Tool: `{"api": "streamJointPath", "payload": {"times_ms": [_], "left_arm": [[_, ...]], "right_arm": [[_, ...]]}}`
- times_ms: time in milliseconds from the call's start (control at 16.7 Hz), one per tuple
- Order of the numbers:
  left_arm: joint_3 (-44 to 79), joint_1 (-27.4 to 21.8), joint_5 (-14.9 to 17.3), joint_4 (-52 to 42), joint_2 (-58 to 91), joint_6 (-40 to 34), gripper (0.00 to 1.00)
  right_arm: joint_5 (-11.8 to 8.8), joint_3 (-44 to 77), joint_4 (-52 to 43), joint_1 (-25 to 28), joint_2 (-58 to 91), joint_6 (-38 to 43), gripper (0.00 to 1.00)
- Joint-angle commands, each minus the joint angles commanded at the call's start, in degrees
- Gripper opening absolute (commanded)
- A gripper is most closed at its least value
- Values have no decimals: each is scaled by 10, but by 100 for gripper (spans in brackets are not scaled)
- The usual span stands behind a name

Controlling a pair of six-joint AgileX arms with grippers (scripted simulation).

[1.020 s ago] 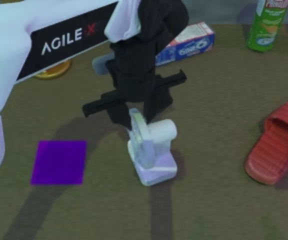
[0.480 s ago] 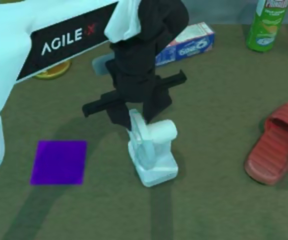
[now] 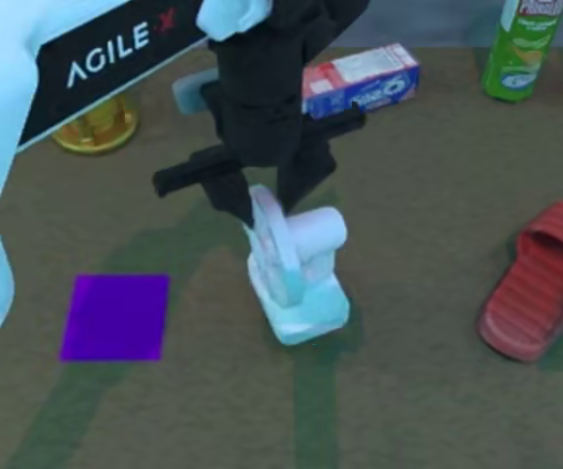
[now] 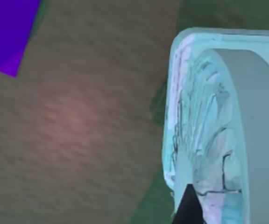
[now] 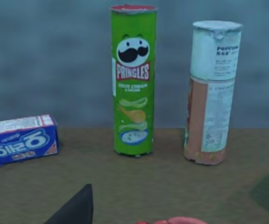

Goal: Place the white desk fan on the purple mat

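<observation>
The white desk fan [image 3: 298, 283] stands upright in the middle of the table, with its round head towards the left. My left gripper [image 3: 264, 210] comes down from above and is shut on the rim of that head. The base seems just above the cloth, with a shadow beside it. In the left wrist view the fan [image 4: 218, 116] fills one side, with one dark fingertip [image 4: 188, 208] against it. The purple mat [image 3: 115, 318] lies flat to the fan's left, apart from it; a corner of the mat [image 4: 6, 32] shows in the left wrist view. My right gripper [image 5: 78, 207] is outside the top view.
A gold hourglass [image 3: 96, 127] stands at the back left, partly under my left arm. A blue and white box [image 3: 360, 78] and a green Pringles can [image 3: 521, 44] stand along the back. A red slipper [image 3: 541, 283] lies at the right. A popcorn tube [image 5: 211, 93] stands beside the can.
My left gripper has gone up and slightly back with the fan. The fan looks a little larger and its base has shifted from where it stood.
</observation>
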Motion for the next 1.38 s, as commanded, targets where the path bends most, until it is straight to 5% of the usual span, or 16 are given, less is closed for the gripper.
{"api": "streamJointPath", "payload": {"times_ms": [660,1380], "left_arm": [[8,20,-1,-33,-20,-38,0],[-265,208,-7,27,-230,-443,0]], "right_arm": [[0,0,0,0,0,0,100],[0,0,0,0,0,0,100]]}}
